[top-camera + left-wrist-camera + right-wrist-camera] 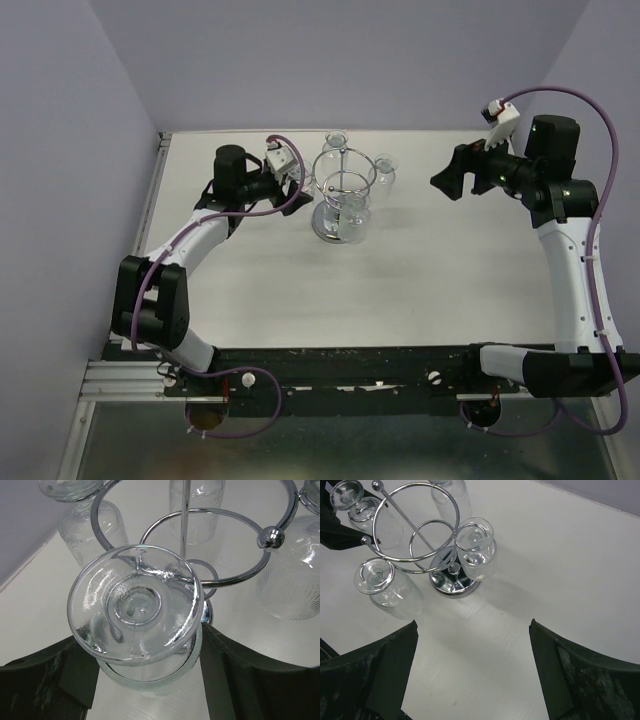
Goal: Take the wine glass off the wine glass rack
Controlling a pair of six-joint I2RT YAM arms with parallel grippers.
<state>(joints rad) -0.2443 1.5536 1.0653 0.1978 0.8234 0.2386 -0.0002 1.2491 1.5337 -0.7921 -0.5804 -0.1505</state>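
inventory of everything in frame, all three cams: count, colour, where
wine glass rack: 1, chrome, far half of the table, left of centre
wine glasses: 4, clear, hanging foot-up around the rack's rim
table: 1, white, under everything
walls: lavender, behind and at both sides
mounting bar: 1, black, near edge of the table
arms: 2, white and black, bolted to the bar
left end effector: 1, black, fingers either side of the rack's left-hand glass; contact unclear
right end effector: 1, black, open, empty, right of the rack and apart from it
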